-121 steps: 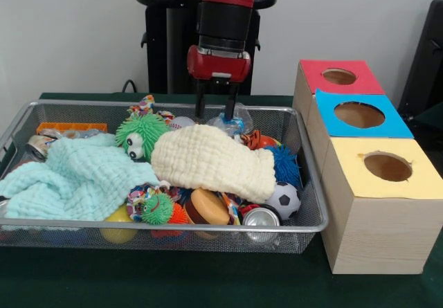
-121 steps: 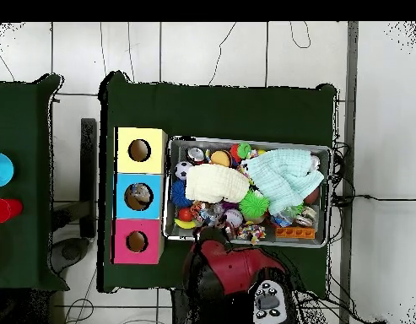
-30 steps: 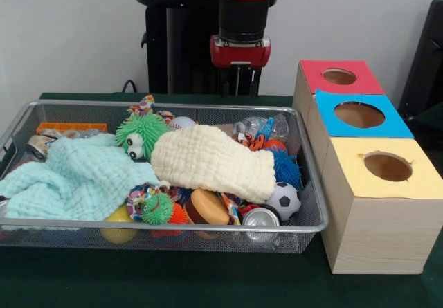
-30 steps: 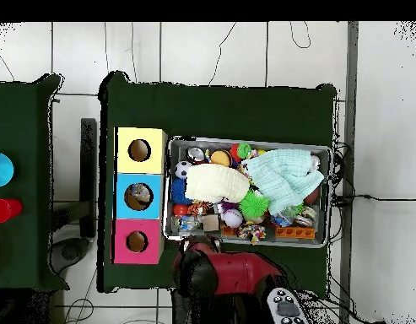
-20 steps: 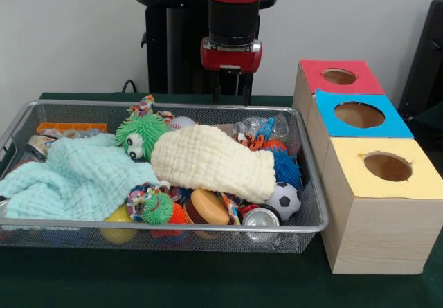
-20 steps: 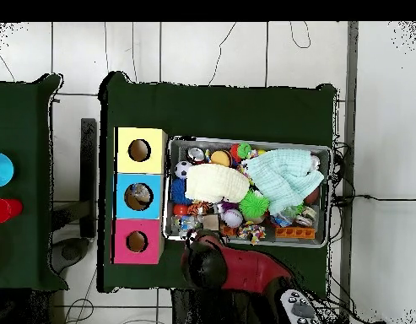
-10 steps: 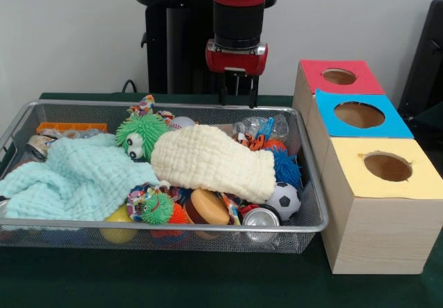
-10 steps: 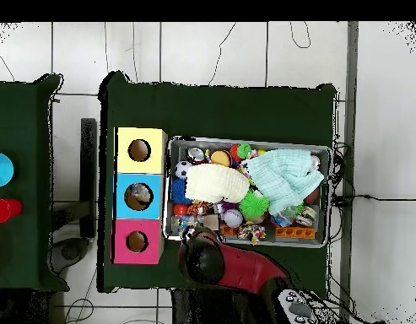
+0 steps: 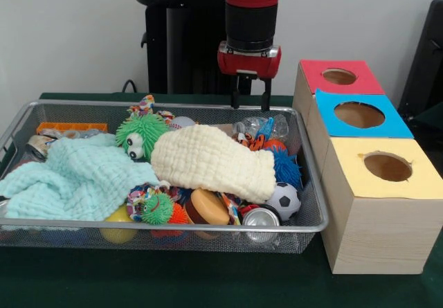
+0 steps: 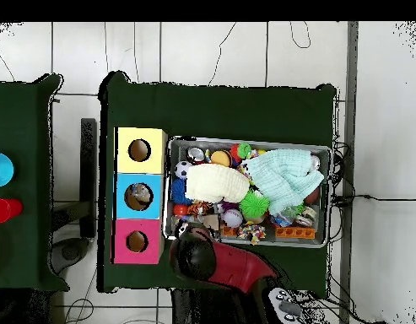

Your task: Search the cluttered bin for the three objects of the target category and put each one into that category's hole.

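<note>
My gripper (image 9: 250,104) hangs open and empty over the back rim of the wire bin (image 9: 173,226), just above a crushed clear plastic bottle (image 9: 257,125). The bin is packed: a cream cloth (image 9: 208,159) lies across the middle, a mint cloth (image 9: 76,176) covers the left, and a green spiky toy with eyes (image 9: 138,133) sits between them. A soccer ball (image 9: 284,198), a drinks can (image 9: 261,216) and a blue spiky ball (image 9: 284,164) lie at the right end. In the overhead view the arm (image 10: 198,253) hides the gripper.
Three wooden boxes with round holes stand in a row beside the bin: red top (image 9: 315,73), blue top (image 9: 394,122), yellow top (image 9: 422,183). An orange flat piece (image 9: 71,127) lies in the bin's far left corner. The cloths hide whatever is beneath them.
Six seconds ago the gripper was above the toys at the bin's back; it is now at about the same height. Over the last second it moved right in the front view, staying open.
</note>
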